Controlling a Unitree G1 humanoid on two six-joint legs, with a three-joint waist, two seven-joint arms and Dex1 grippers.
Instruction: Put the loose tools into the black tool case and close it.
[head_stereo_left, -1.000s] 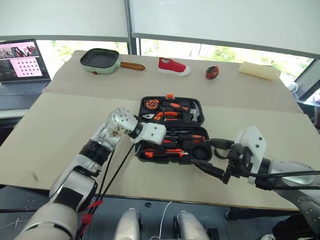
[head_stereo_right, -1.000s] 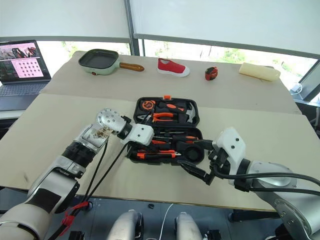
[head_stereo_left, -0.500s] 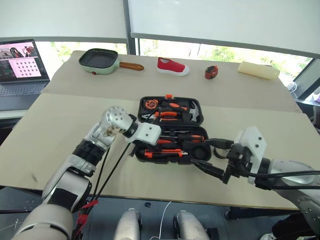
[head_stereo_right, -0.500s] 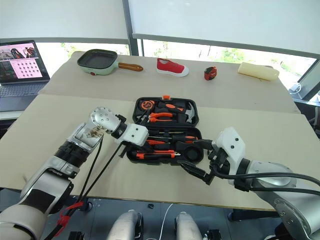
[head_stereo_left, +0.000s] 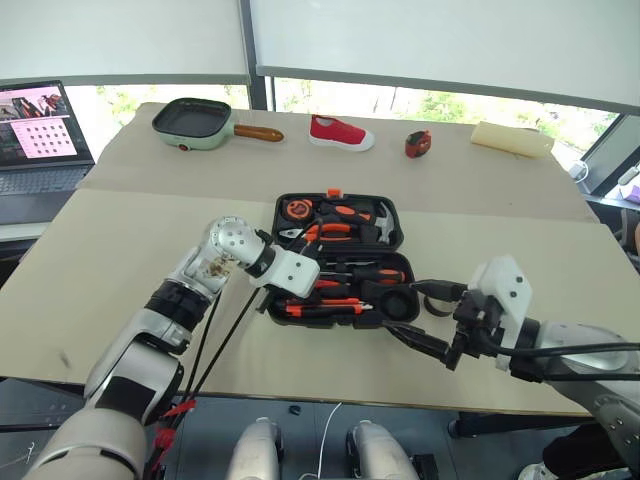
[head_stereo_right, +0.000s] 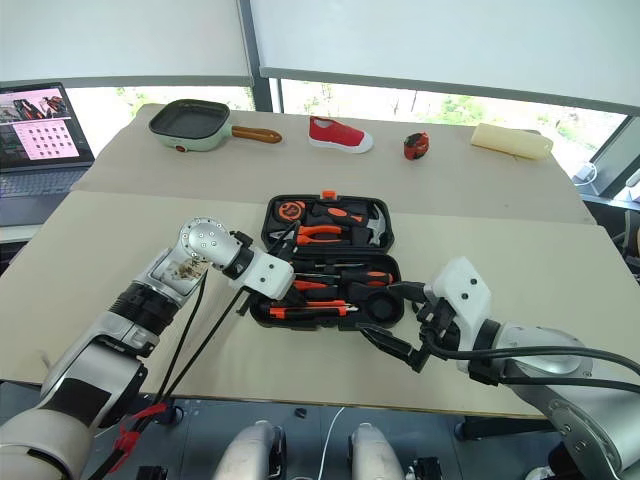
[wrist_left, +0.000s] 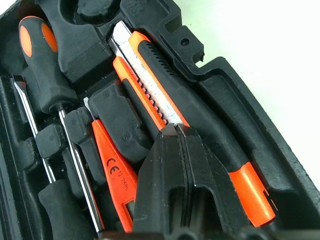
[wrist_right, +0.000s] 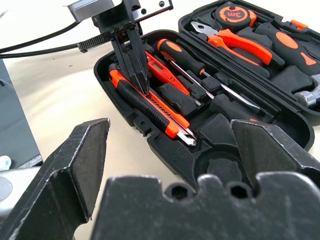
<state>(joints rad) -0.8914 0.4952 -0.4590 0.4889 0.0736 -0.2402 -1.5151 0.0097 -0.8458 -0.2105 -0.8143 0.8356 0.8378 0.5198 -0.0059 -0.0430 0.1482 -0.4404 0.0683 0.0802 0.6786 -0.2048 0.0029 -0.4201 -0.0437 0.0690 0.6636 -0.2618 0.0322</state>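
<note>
The black tool case (head_stereo_left: 402, 232) lies open in the middle of the table, with pliers, a hammer and an orange tape in its far half. My left gripper (wrist_right: 144, 90) is shut. Its tip (wrist_left: 176, 131) rests on the black-orange knife (wrist_left: 165, 70), which lies in the near half's front recess. Beside the knife lie the slim orange tester pen (wrist_left: 115, 170) and black-and-orange screwdrivers (wrist_left: 42, 75). My right gripper (head_stereo_left: 425, 318) is open and empty, just off the case's near right corner and pointing toward it.
Along the far edge stand a green pan (head_stereo_left: 195, 120), a red shoe (head_stereo_left: 340, 132), a red-and-black tape measure (head_stereo_left: 423, 145) and a beige block (head_stereo_left: 512, 140). A laptop (head_stereo_left: 35, 120) sits at the far left. Bare tabletop surrounds the case, except for a dark round roll just right of it, by my right gripper's fingers.
The left wrist has tipped slightly over the case's near half, with the gripper still shut. The right arm has held still. The whole picture has drifted a little.
</note>
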